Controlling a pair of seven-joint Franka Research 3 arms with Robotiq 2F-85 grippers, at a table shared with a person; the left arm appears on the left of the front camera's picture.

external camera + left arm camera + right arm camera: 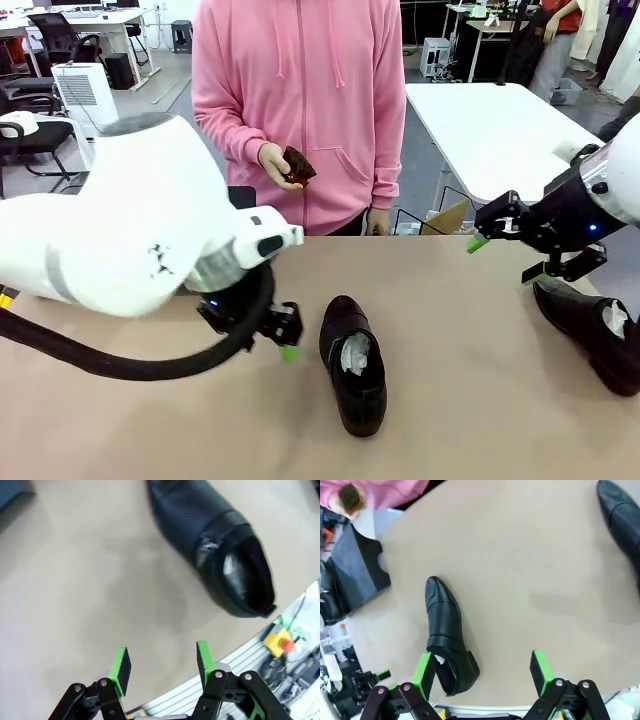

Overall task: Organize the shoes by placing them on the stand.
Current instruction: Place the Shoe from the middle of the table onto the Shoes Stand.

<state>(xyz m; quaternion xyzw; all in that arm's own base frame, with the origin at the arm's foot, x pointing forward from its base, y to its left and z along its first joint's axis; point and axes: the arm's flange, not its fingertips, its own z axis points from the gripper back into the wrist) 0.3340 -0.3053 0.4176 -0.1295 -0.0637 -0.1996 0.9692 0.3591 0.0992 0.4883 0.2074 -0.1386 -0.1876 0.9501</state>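
Note:
A glossy black shoe (pixel 353 365) with a pale insole lies mid-table, toe pointing away from me. My left gripper (pixel 283 340) hovers low just to its left, open and empty. In the left wrist view the gripper (pixel 161 667) has bare table between its green pads, and the shoe (pixel 215 555) lies ahead to the right. A second shoe (pixel 590 330) lies at the table's right edge. My right gripper (pixel 506 260) hangs open just above and behind it. From the right wrist, that gripper (pixel 482 674) looks down on the middle shoe (pixel 445 630) and the second shoe (pixel 622 515). The dark stand (pixel 357 575) sits on the table at the far left.
A person in a pink hoodie (pixel 300 90) stands at the far side, holding a small brown brush (pixel 298 165) in one hand. A white table (pixel 500 130) stands behind on the right. Bare tan tabletop (pixel 450 330) lies between the two shoes.

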